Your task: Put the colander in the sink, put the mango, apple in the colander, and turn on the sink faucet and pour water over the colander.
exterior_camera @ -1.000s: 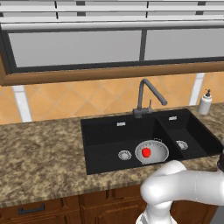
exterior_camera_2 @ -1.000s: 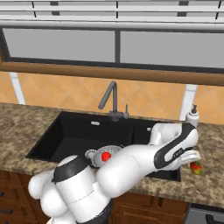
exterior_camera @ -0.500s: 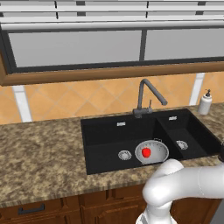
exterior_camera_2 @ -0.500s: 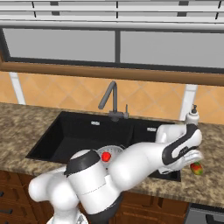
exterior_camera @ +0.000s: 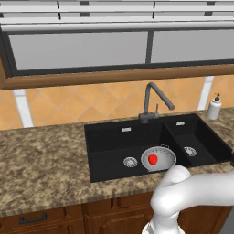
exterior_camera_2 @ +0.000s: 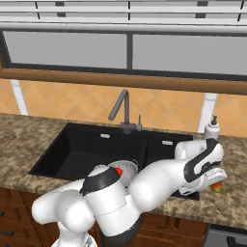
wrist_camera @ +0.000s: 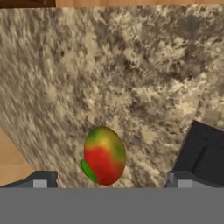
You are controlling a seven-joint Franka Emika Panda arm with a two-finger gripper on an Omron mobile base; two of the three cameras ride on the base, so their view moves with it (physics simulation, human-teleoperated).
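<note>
The silver colander (exterior_camera: 163, 154) stands in the black sink (exterior_camera: 109, 146) beside the drain, and the red apple (exterior_camera: 152, 158) lies inside it. On the granite counter right of the sink lies the mango (wrist_camera: 104, 155), yellow-green on top and red below; it also peeks out under my hand (exterior_camera_2: 218, 187). My gripper (wrist_camera: 109, 181) hovers open just above the mango, one fingertip (wrist_camera: 41, 179) on each side and apart from it. The dark faucet (exterior_camera: 153, 100) rises behind the sink. Water is out of view.
A white soap dispenser (exterior_camera: 214, 108) stands at the back right of the counter. The smaller basin (exterior_camera: 192, 146) adjoins the main one on its right. A corner of the sink (wrist_camera: 205, 153) lies close to the mango. My arm stretches across the sink's front edge.
My arm's lower links have swung to the right in the right base view. The hand has stayed over the mango, and the jaws have stayed open.
</note>
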